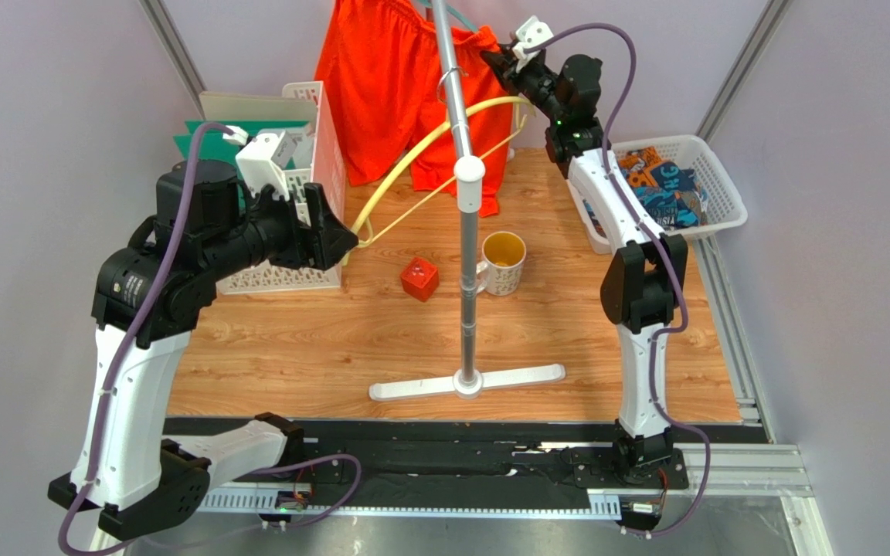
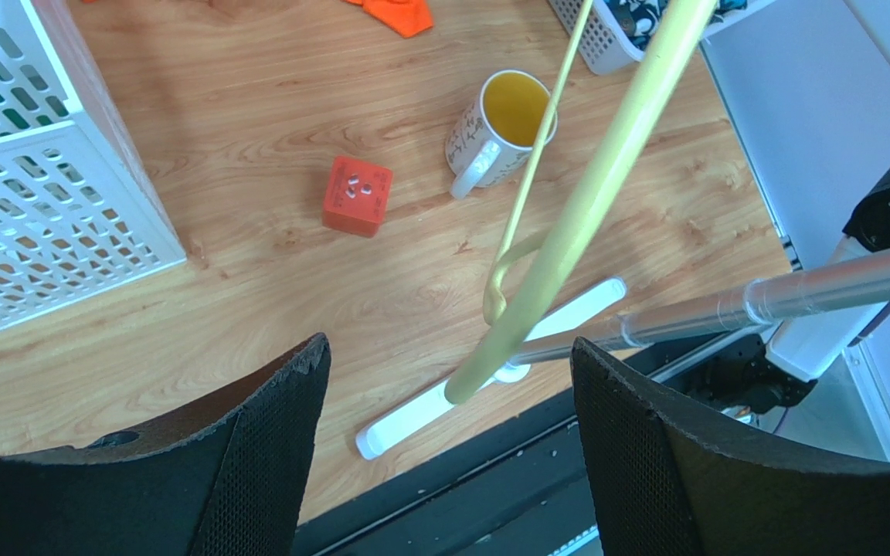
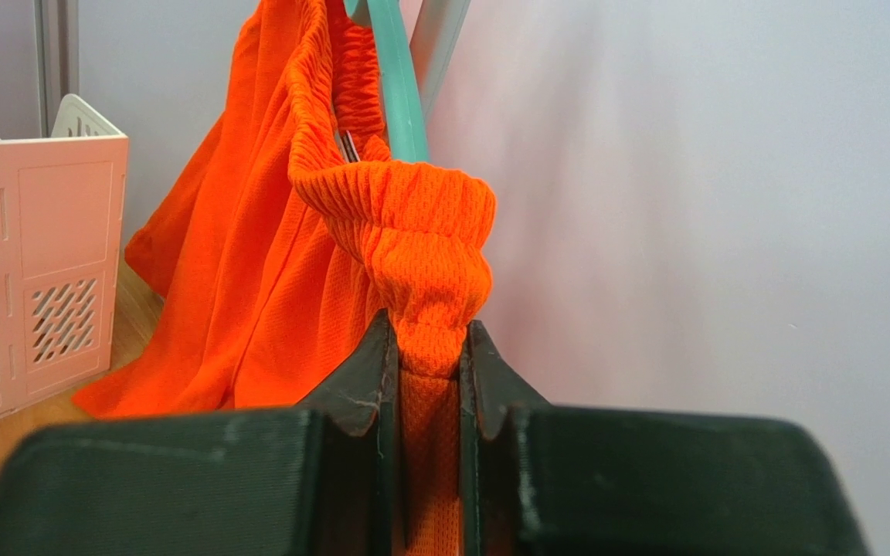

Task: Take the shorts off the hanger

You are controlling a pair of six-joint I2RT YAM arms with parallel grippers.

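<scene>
The plain orange shorts (image 1: 386,81) hang at the back on a teal hanger (image 3: 397,93) by the rack's silver pole (image 1: 461,197). My right gripper (image 1: 496,58) is shut on their bunched waistband (image 3: 421,249); in the right wrist view the right gripper (image 3: 429,348) has the cloth pinched between its jaws. The printed shorts (image 1: 661,185) lie in the white basket (image 1: 722,174) at right. An empty yellow hanger (image 1: 438,151) hangs from the pole. My left gripper (image 1: 339,238) is open at its lower end; in the left wrist view the hanger's tip (image 2: 473,382) lies between the spread fingers (image 2: 287,440), untouched.
A white perforated crate (image 1: 299,185) stands at left, right beside my left gripper. A red cube (image 1: 420,279) and a yellow-lined mug (image 1: 503,262) sit on the wood table near the pole. The rack's white foot (image 1: 467,382) lies across the front.
</scene>
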